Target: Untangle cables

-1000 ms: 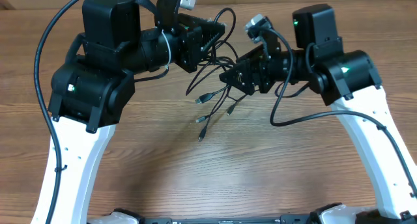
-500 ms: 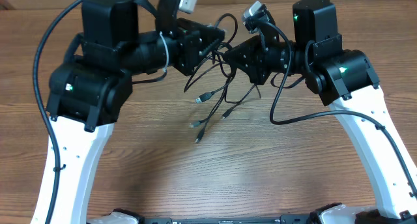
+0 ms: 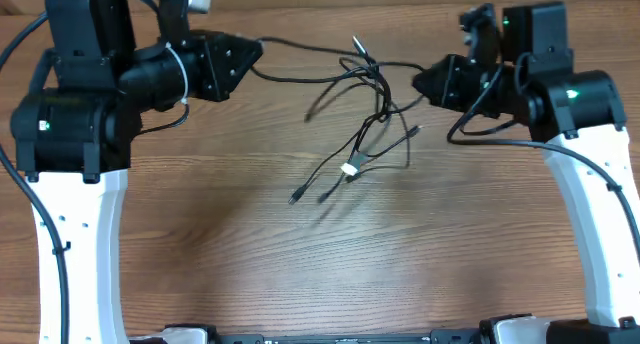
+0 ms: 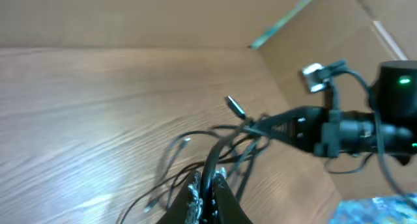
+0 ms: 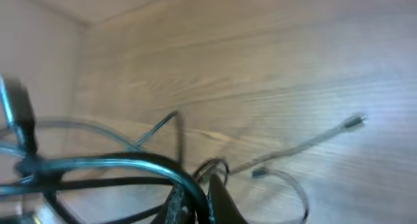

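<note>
Between my two claws, the thin black flexible cables (image 3: 368, 119) spread in a loose tangle over the wooden table (image 3: 300, 274), nearer the right claw (image 3: 418, 81). That claw is clamped on a strand. I note the left claw (image 3: 257, 52) likewise closed on one long strand.

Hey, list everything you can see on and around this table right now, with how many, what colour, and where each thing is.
cables: several in one tangle, exact count unclear, black with small plug ends, stretched over the table's far middle between the two grippers
table: one, brown wood grain, under everything
panel: one, tan, upright past the table's far edge
arm cords: two, thick black, one looping beside each arm
left gripper: one, black, far left, jaws shut on the cables
right gripper: one, black, far right, jaws shut on the cables
</note>
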`<action>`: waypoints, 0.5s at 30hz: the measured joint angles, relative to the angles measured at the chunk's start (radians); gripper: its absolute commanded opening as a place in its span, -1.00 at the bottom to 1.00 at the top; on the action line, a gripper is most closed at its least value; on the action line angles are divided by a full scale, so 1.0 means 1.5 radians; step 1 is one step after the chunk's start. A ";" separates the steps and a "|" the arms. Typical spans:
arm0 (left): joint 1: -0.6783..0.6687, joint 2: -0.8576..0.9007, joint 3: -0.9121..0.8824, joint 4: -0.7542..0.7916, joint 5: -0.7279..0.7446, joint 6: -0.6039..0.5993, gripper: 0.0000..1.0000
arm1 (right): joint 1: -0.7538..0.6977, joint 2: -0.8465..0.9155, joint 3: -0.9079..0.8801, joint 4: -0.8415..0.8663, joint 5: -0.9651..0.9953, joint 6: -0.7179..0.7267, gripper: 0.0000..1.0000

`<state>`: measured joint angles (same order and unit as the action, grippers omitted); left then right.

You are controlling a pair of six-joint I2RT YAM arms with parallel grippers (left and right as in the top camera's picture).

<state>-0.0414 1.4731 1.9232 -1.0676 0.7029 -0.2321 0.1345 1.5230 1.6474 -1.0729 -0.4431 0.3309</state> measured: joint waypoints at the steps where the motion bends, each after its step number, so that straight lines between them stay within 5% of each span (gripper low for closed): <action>1: 0.003 0.001 0.000 -0.009 -0.008 0.004 -0.91 | -0.005 0.000 0.000 -0.009 0.011 0.016 -0.93; 9: 0.086 -0.001 0.000 -0.060 -0.219 0.048 -0.91 | -0.164 0.000 -0.002 -0.109 0.175 0.094 -0.92; 15: 0.084 -0.001 0.000 -0.069 -0.277 0.071 -0.91 | -0.202 0.000 -0.002 -0.112 0.113 0.017 -0.93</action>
<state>0.0849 1.4719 1.9236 -1.1713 0.2871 -0.1261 -0.1684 1.5234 1.6451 -1.2415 -0.2729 0.3569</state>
